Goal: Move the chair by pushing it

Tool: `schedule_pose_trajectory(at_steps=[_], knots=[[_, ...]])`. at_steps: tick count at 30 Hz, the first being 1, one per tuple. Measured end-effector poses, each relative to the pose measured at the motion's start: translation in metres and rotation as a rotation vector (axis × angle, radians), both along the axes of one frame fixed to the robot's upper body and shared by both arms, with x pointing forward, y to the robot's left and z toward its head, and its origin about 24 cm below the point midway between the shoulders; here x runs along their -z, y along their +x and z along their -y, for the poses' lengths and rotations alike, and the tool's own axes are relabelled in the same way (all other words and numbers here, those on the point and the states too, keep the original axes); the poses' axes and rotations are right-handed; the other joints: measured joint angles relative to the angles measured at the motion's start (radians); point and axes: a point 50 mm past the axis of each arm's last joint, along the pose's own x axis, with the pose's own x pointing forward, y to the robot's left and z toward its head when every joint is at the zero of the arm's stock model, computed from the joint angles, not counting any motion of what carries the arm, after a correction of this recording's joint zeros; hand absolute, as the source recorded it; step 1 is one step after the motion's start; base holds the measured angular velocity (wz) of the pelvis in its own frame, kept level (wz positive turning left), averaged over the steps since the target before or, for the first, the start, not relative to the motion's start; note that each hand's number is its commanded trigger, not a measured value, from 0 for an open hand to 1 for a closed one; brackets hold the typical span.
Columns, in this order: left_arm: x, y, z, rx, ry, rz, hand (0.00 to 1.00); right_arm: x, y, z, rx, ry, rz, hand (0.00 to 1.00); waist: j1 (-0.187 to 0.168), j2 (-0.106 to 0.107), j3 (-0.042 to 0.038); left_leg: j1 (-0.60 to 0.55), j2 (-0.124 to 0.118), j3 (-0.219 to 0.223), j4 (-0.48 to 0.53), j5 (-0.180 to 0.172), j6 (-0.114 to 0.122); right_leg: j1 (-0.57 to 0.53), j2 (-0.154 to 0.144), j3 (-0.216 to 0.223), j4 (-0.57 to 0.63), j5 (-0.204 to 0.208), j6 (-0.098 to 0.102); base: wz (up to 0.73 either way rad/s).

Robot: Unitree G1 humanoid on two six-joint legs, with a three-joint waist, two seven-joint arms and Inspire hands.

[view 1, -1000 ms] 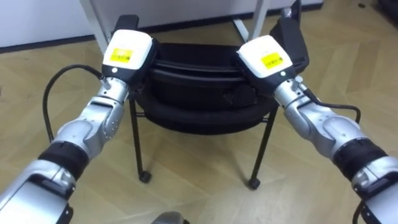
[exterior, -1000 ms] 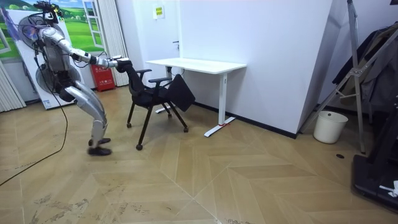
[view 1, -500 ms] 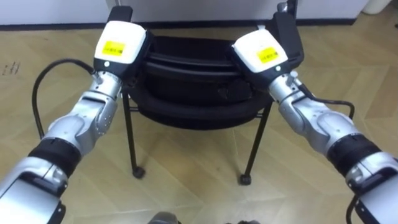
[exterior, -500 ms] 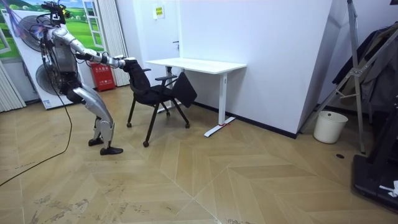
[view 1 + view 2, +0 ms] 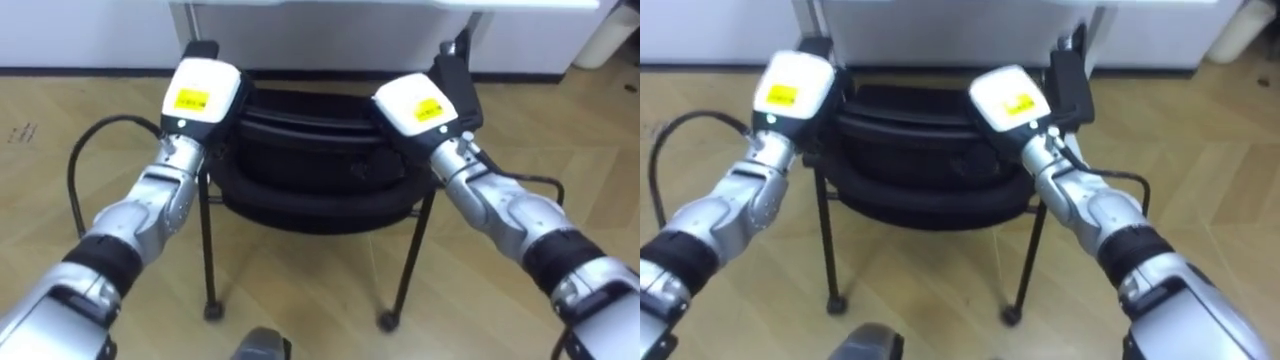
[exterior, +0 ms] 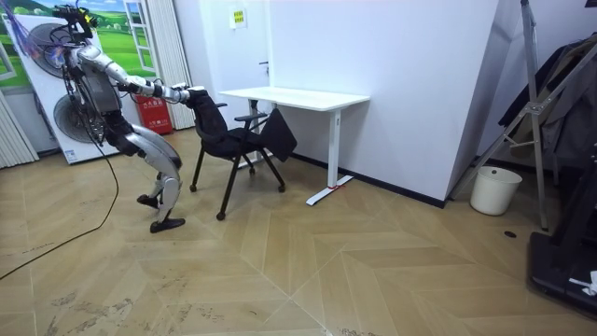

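the black chair with thin metal legs on castors [image 5: 310,160] stands just before the white table [image 6: 298,96], not yet tucked under, left hand [image 5: 205,90] and right hand [image 5: 420,100] on its backrest, grip hidden so i cannot tell; more pushing seems left.

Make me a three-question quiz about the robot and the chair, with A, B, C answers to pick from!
1. Where are the robot's left hand and right hand?
A. hanging by its sides
B. on the back of the chair
C. raised over its head

2. What colour is the chair?
A. red
B. white
C. black

3. How is the chair standing?
A. upright on its legs
B. lying on its side
C. upside down

Answers:
1 B: both hands are against the top of the chair's back, one at each end.
2 C: its seat, back and legs are all black.
3 A: the room view shows its legs down on the wooden floor.
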Motion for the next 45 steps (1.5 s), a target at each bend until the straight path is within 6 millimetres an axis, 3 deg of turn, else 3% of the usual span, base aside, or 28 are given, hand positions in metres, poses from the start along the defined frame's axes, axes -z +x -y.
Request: schedule_pose_trajectory(at_steps=[1,2,3,4,5,7,8,9,11,15,16,17,18,19,20,21,22,23,24,28,31,36,38,41,42,43,44,45], knots=[[0.004,-0.001,0.004,0.002,-0.01,-0.013,1.0,0.001,-0.001,0.004,0.003,-0.009,-0.005,1.0,-0.011,0.002,-0.0017,-0.01,-0.024,0.005,-0.013,-0.041,0.019,0.006,0.0,0.017,0.007,-0.008,0.008,0.19],[0.005,-0.001,0.008,0.007,-0.019,-0.017,1.0,0.001,-0.002,0.008,0.002,-0.015,-0.002,1.0,-0.016,0.006,-0.0005,-0.023,-0.03,0.026,-0.054,-0.135,0.035,0.008,-0.001,0.039,0.018,-0.016,0.017,0.1],[0.005,-0.002,0.01,0.01,-0.024,-0.016,1.0,0.001,-0.002,0.009,0.003,-0.018,-0.001,1.0,-0.017,0.006,-0.0003,-0.026,-0.037,0.037,-0.093,-0.169,0.028,0.007,-0.003,0.05,0.024,-0.02,0.023,-0.07],[0.005,-0.001,0.012,0.014,-0.033,-0.015,1.0,0.0,-0.002,0.011,0.004,-0.022,0.002,1.0,-0.022,0.008,-0.0013,-0.023,-0.05,0.04,-0.232,-0.225,0.015,0.007,-0.008,0.065,0.032,-0.029,0.04,-0.23],[0.004,-0.001,0.013,0.016,-0.035,-0.013,1.0,-0.001,-0.002,0.012,0.005,-0.023,0.006,1.0,-0.022,0.011,-0.0015,-0.002,-0.051,0.033,-0.415,-0.25,0.004,0.005,-0.008,0.085,0.038,-0.037,0.053,-0.25],[0.003,-0.001,0.014,0.022,-0.037,-0.01,1.0,-0.001,-0.002,0.013,0.005,-0.022,0.012,1.0,-0.024,0.021,-0.0048,0.033,-0.042,0.001,-0.582,-0.263,-0.007,0.002,-0.013,0.096,0.044,-0.05,0.079,-0.37],[0.0,0.001,0.014,0.027,-0.037,-0.004,1.0,-0.002,-0.002,0.013,0.005,-0.017,0.023,1.0,-0.024,0.023,-0.013,0.028,-0.045,0.028,-0.569,-0.276,0.009,-0.008,-0.028,0.11,0.058,-0.064,0.096,-0.4],[-0.003,0.003,0.015,0.03,-0.035,0.002,1.0,-0.004,-0.001,0.013,0.006,-0.016,0.032,1.0,-0.025,0.021,-0.0158,0.02,-0.046,0.04,-0.568,-0.281,0.018,-0.016,-0.039,0.107,0.06,-0.068,0.105,-0.34],[-0.016,0.012,0.018,0.044,-0.025,0.026,1.0,-0.01,0.003,0.016,0.027,0.0,0.064,1.0,-0.029,0.0,-0.0042,0.011,-0.059,0.074,-0.585,-0.289,0.031,-0.033,-0.107,0.085,0.044,-0.084,0.135,-0.21],[-0.023,0.016,0.02,0.054,-0.014,0.04,1.0,-0.011,0.004,0.018,0.04,0.015,0.083,1.0,-0.031,-0.004,-0.0046,0.003,-0.067,0.09,-0.601,-0.293,0.038,-0.035,-0.168,0.057,-0.001,-0.087,0.141,-0.2],[-0.026,0.018,0.02,0.061,-0.002,0.051,1.0,-0.011,0.005,0.018,0.046,0.024,0.086,1.0,-0.032,-0.027,-0.0063,0.002,-0.09,0.096,-0.627,-0.293,0.038,-0.047,-0.203,0.052,-0.012,-0.087,0.142,0.0],[-0.03,0.019,0.021,0.066,0.007,0.06,1.0,-0.012,0.005,0.019,0.05,0.028,0.088,1.0,-0.046,-0.053,-0.0013,-0.004,-0.109,0.092,-0.606,-0.296,0.036,-0.05,-0.253,0.031,-0.028,-0.086,0.143,-0.12],[-0.031,0.019,0.021,0.069,0.009,0.062,1.0,-0.013,0.005,0.019,0.051,0.028,0.09,1.0,-0.043,-0.044,-0.0056,-0.01,-0.109,0.063,-0.532,-0.317,0.044,-0.054,-0.268,0.017,-0.025,-0.084,0.144,-0.6],[-0.033,0.019,0.019,0.071,0.012,0.061,1.0,-0.015,0.006,0.018,0.048,0.03,0.086,1.0,-0.015,-0.013,-0.0347,0.003,-0.097,-0.023,-0.438,-0.425,0.031,-0.073,-0.276,-0.006,0.027,-0.08,0.173,-0.63],[-0.045,0.025,0.016,0.07,0.025,0.073,1.0,-0.02,0.01,0.014,0.053,0.055,0.095,1.0,-0.018,-0.037,-0.0187,-0.014,-0.109,0.006,-0.386,-0.46,0.101,-0.066,-0.318,0.001,0.126,-0.083,0.188,-0.37],[-0.047,0.027,0.015,0.068,0.035,0.071,1.0,-0.02,0.011,0.012,0.063,0.067,0.087,1.0,-0.025,-0.057,-0.0164,-0.01,-0.126,0.006,-0.379,-0.463,0.107,-0.044,-0.327,-0.002,0.158,-0.082,0.191,0.27],[-0.048,0.028,0.016,0.068,0.049,0.066,1.0,-0.018,0.011,0.011,0.065,0.074,0.074,1.0,-0.038,-0.079,-0.0216,-0.004,-0.142,0.005,-0.388,-0.465,0.111,0.014,-0.327,-0.036,0.171,-0.096,0.203,0.23],[-0.048,0.027,0.014,0.067,0.046,0.066,1.0,-0.018,0.01,0.011,0.063,0.073,0.078,1.0,-0.039,-0.077,-0.0201,0.008,-0.148,-0.003,-0.406,-0.465,0.11,0.052,-0.319,-0.08,0.174,-0.089,0.193,0.06],[-0.047,0.027,0.013,0.067,0.044,0.068,1.0,-0.019,0.011,0.01,0.06,0.073,0.081,1.0,-0.039,-0.074,-0.018,0.014,-0.148,-0.003,-0.416,-0.465,0.11,0.059,-0.32,-0.095,0.165,-0.082,0.184,-0.14],[-0.04,0.022,0.009,0.054,0.022,0.081,1.0,-0.019,0.011,0.008,0.044,0.056,0.086,1.0,-0.028,-0.044,-0.005,0.048,-0.131,-0.003,-0.444,-0.465,0.11,0.04,-0.317,-0.096,0.189,0.013,0.177,-0.12],[-0.039,0.021,0.008,0.049,0.016,0.082,1.0,-0.02,0.01,0.006,0.04,0.046,0.099,1.0,-0.02,-0.025,-0.0053,0.053,-0.106,-0.003,-0.452,-0.465,0.11,0.021,-0.29,-0.083,0.191,0.06,0.175,-0.17],[-0.037,0.02,0.009,0.053,0.018,0.081,1.0,-0.015,0.008,0.007,0.049,0.05,0.111,1.0,-0.021,-0.003,0.0002,0.079,-0.119,-0.067,-0.468,-0.464,0.109,-0.009,-0.24,-0.064,0.211,0.147,0.152,-0.09],[-0.041,0.021,0.006,0.047,0.023,0.103,1.0,-0.016,0.009,0.002,0.05,0.058,0.124,1.0,-0.01,0.014,0.0011,0.08,-0.133,-0.155,-0.474,-0.458,0.1,-0.062,-0.156,-0.067,0.104,0.081,0.143,-0.2],[-0.044,0.023,0.005,0.05,0.033,0.111,1.0,-0.016,0.009,0.001,0.052,0.066,0.134,1.0,-0.042,-0.002,-0.0037,0.081,-0.165,-0.249,-0.502,-0.433,0.061,-0.1,-0.088,-0.07,-0.157,0.098,0.129,0.58],[-0.044,0.022,0.005,0.05,0.036,0.109,1.0,-0.015,0.008,0.0,0.051,0.07,0.134,1.0,-0.049,-0.003,-0.005,0.08,-0.164,-0.257,-0.498,-0.43,0.056,-0.098,-0.078,-0.069,-0.163,0.104,0.126,0.75],[-0.044,0.022,0.006,0.052,0.039,0.109,1.0,-0.015,0.007,0.001,0.053,0.072,0.136,1.0,-0.053,-0.013,-0.0088,0.068,-0.137,-0.225,-0.494,-0.423,0.043,-0.085,-0.075,-0.085,-0.16,0.116,0.103,0.47],[-0.043,0.022,0.006,0.053,0.04,0.109,1.0,-0.014,0.007,0.001,0.055,0.072,0.133,1.0,-0.051,-0.013,-0.0092,0.065,-0.088,-0.18,-0.49,-0.43,0.031,-0.074,-0.08,-0.116,-0.158,0.129,0.085,0.3],[-0.043,0.022,0.007,0.055,0.041,0.108,1.0,-0.014,0.007,0.001,0.057,0.071,0.131,1.0,-0.05,-0.013,-0.0091,0.066,-0.07,-0.167,-0.492,-0.434,0.025,-0.068,-0.081,-0.126,-0.158,0.13,0.082,0.14]])
